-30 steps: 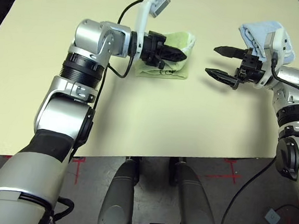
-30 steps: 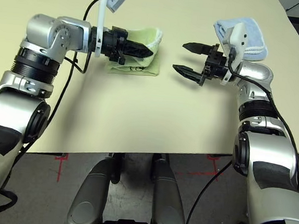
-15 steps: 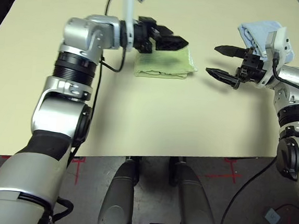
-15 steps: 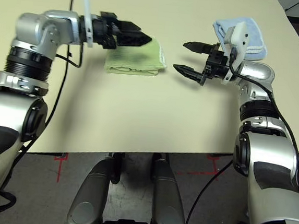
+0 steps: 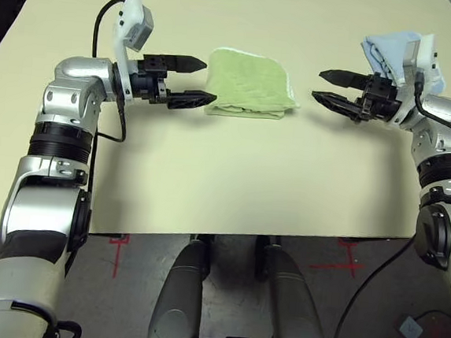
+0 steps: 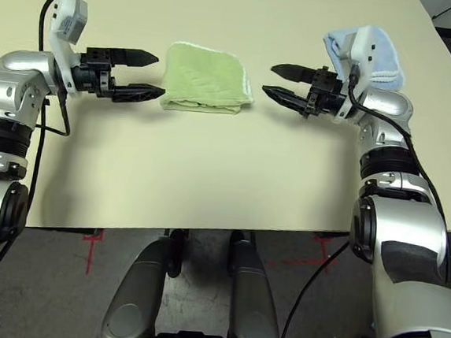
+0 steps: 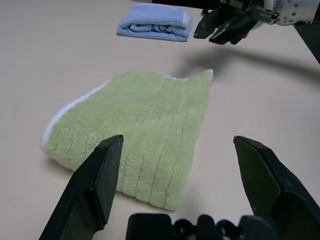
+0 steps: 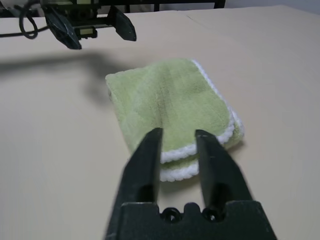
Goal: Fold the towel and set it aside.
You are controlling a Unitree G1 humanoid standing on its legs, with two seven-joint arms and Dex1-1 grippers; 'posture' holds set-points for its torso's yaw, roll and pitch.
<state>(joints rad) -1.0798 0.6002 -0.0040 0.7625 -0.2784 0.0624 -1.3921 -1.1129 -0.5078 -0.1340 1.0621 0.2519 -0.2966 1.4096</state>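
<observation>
The towel [image 5: 249, 84] lies folded on the table [image 5: 233, 177], its folded edge toward the robot – no lettering readable; left gripper [image 5: 192, 77] beside it, jaws wide apart; right gripper [image 5: 327, 87] opposite – jaws narrowly apart, empty

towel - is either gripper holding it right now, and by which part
Nothing is held. The green towel lies folded on the table, with the open left gripper and the empty right gripper each beside it, clear of it.
</observation>
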